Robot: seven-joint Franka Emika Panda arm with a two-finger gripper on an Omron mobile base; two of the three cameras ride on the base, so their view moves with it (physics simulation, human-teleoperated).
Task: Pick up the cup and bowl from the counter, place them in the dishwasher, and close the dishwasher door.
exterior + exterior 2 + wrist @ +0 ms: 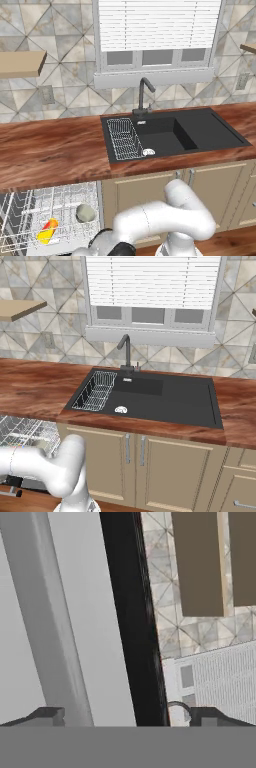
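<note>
**Standing wide at the dishwasher door, cup and bowl in the rack**

Looking down past the white arm, I can see the dishwasher [50, 215] open under the left part of the tabletop [50, 150], its white wire rack pulled out into plain sight. The cup [47, 231] lies tipped on its side in the near left of that rack, yellow with its red-orange patch turned up. The bowl [85, 213] sits just to the right of it in the same rack, apart from the cup, pale grey-green and resting among the wires. From the right side the same rack [25, 436] shows at the far left, below the tabletop edge, with the arm bending across in front of it.

The arm reaches low and to the left, toward the bottom of the dishwasher. From the camera on the hand, the end effector [127, 716] has its two dark fingertips [47, 716] set far apart, with nothing between them. The dishwasher door [75, 612] fills the left side of that view as a flat grey panel with a lighter strip, seen very close and edge-on beside a black band; I cannot tell whether the tips touch it.

Further right along the tabletop is the black sink [170, 132] with its small wire basket [125, 137] and dark tap [145, 95].
</note>
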